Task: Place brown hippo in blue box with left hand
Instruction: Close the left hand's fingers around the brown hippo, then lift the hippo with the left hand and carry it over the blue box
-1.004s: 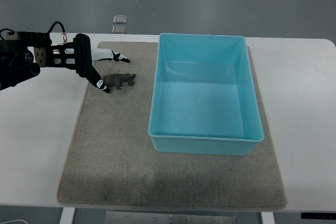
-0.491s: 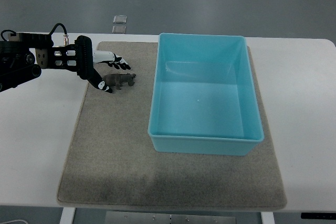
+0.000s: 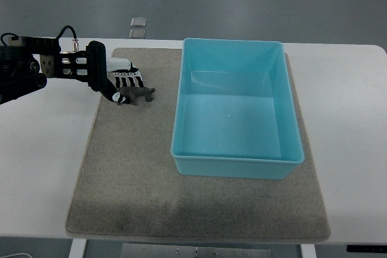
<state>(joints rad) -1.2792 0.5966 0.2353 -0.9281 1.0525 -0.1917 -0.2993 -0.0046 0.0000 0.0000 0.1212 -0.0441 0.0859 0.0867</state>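
— Where's the hippo (image 3: 136,95) from where you stand?

— On the mat (image 3: 130,173), left of the box (image 3: 237,110), up near the box's far left corner. There's a clear strip of mat between the two, so it isn't touching the box.

— And the left hand (image 3: 121,83)?

— Right on it. The arm reaches in from the left of the box, and the fingers (image 3: 128,80) are curled down over the hippo's back end, the end farthest from the box. The thumb sits at its near side.

— So it's got hold of it?

— Looks that way, the fingers closed around the body, though from this high up I can't say for sure how firm the grip is. The hippo's head end pokes out toward the box.

— Is it off the mat?

— Can't tell; it seems level with the mat.

— Anything in the box?

— Only its pale blue floor shows. It sits on the mat, and the mat on the white table (image 3: 42,161).
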